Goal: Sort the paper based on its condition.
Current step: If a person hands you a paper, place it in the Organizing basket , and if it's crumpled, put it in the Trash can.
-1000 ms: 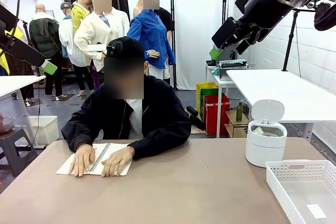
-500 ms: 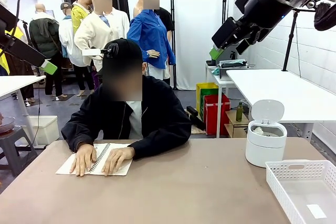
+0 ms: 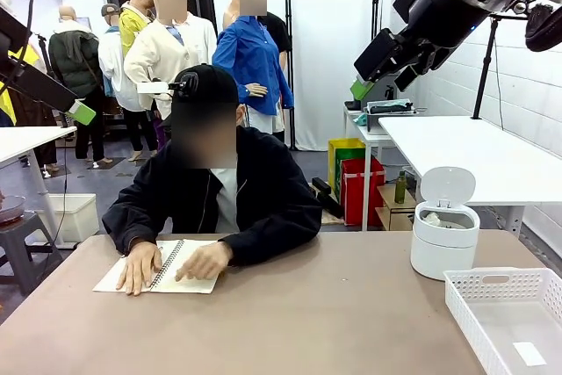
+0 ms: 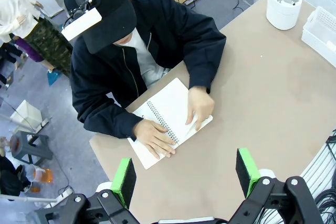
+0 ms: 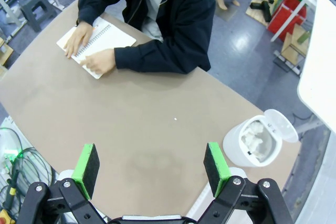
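At far right, in bin: crumpled paper lumps; flat slip in near-right basket. Likely light, soft, flimsy: pinch lump across bulk, slip by edge. Left gripper, right gripper spread, empty.

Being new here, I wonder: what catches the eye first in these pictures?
A person at the far side rests both hands on an open notebook. At the right stand an open bin holding crumpled paper and a basket with one flat slip. The left gripper and right gripper hang open overhead.
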`<action>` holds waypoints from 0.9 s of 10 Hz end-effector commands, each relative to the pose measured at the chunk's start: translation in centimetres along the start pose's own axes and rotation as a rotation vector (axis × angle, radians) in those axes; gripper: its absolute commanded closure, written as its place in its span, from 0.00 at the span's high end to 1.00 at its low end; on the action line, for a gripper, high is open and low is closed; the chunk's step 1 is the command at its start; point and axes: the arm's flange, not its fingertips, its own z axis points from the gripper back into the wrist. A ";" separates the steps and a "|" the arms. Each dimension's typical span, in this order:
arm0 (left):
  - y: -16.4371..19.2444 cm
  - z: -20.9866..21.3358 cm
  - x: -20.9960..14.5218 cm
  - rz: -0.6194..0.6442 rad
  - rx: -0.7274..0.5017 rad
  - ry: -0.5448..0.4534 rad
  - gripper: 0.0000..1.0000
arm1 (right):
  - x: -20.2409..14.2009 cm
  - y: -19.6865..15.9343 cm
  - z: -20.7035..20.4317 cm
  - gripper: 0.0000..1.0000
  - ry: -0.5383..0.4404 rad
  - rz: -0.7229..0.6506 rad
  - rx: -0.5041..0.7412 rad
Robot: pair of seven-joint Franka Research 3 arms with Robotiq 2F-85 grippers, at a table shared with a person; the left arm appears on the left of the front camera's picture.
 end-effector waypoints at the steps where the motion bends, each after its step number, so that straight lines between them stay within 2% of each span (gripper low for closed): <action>1: 0.0 0.0 0.0 0.000 0.000 -0.001 1.00 | 0.0 0.0 0.0 1.00 0.001 -0.003 -0.001; 9: 0.0 0.0 0.0 0.000 0.000 -0.001 1.00 | 0.0 0.0 0.0 1.00 0.001 -0.003 -0.001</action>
